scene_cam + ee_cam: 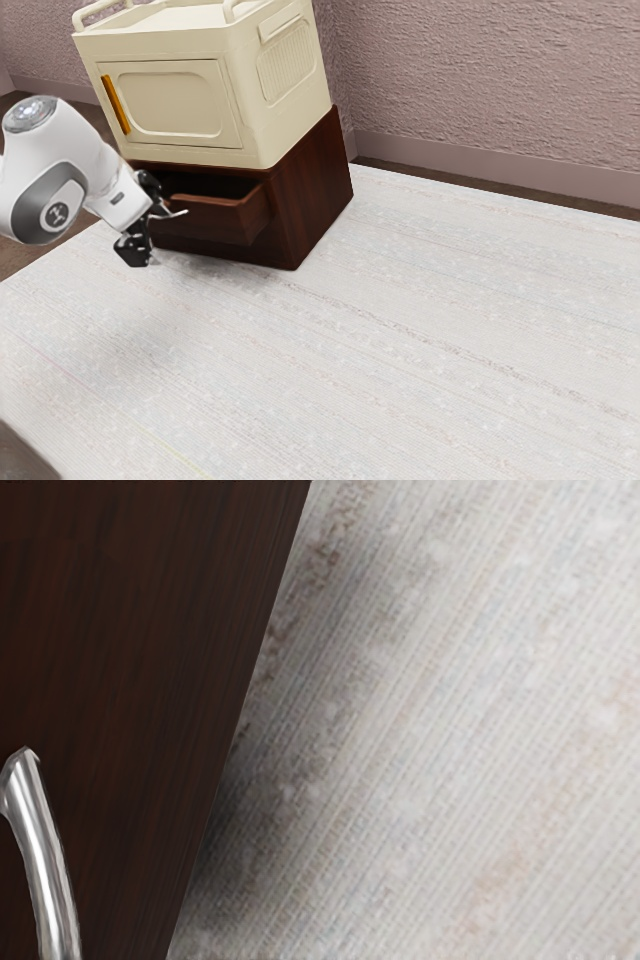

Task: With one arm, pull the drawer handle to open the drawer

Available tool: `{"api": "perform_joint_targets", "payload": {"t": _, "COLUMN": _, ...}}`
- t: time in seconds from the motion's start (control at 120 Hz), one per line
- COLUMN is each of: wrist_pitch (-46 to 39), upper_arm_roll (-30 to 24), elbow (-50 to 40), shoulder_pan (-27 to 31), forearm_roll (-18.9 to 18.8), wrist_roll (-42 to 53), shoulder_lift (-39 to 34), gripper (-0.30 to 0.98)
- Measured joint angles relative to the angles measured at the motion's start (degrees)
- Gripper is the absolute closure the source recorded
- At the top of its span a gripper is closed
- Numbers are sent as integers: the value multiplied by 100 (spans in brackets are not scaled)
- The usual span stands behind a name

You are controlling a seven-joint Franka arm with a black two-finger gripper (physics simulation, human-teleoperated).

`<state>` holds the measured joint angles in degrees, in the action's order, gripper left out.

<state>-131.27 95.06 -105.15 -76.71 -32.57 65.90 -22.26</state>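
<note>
Silver handle [46, 860]: draw the drawer [215, 220] straight outward, untwisted; whether the fingers [152, 226] are spread or gripping, I cannot tell.

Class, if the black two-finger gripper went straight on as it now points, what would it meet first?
Likely the dark brown wooden drawer front, or the curved silver metal handle on it; depth near the gripper is too unclear to say which.

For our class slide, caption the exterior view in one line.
Robot arm at the open drawer of a brown cabinet, a cream cabinet on top.
</note>
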Motion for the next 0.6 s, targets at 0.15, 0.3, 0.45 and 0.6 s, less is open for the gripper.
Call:
{"api": "perform_joint_targets", "payload": {"t": 0.15, "wrist_pitch": -55, "upper_arm_roll": -347, "elbow": -167, "shoulder_pan": 378, "forearm_roll": 10, "wrist_roll": -3, "shoulder_lift": 6, "gripper": 1}}
{"api": "perform_joint_targets", "payload": {"t": 0.3, "wrist_pitch": -118, "upper_arm_roll": -975, "elbow": -435, "shoulder_pan": 1048, "forearm_roll": 7, "wrist_roll": -7, "shoulder_lift": 9, "gripper": 3}}
{"api": "perform_joint_targets", "payload": {"t": 0.45, "wrist_pitch": -169, "upper_arm_roll": -1387, "elbow": -623, "shoulder_pan": 1467, "forearm_roll": 15, "wrist_roll": -20, "shoulder_lift": 9, "gripper": 2}}
{"api": "perform_joint_targets", "payload": {"t": 0.6, "wrist_pitch": -191, "upper_arm_roll": -1986, "elbow": -831, "shoulder_pan": 2100, "forearm_roll": 17, "wrist_roll": -38, "shoulder_lift": -3, "gripper": 1}}
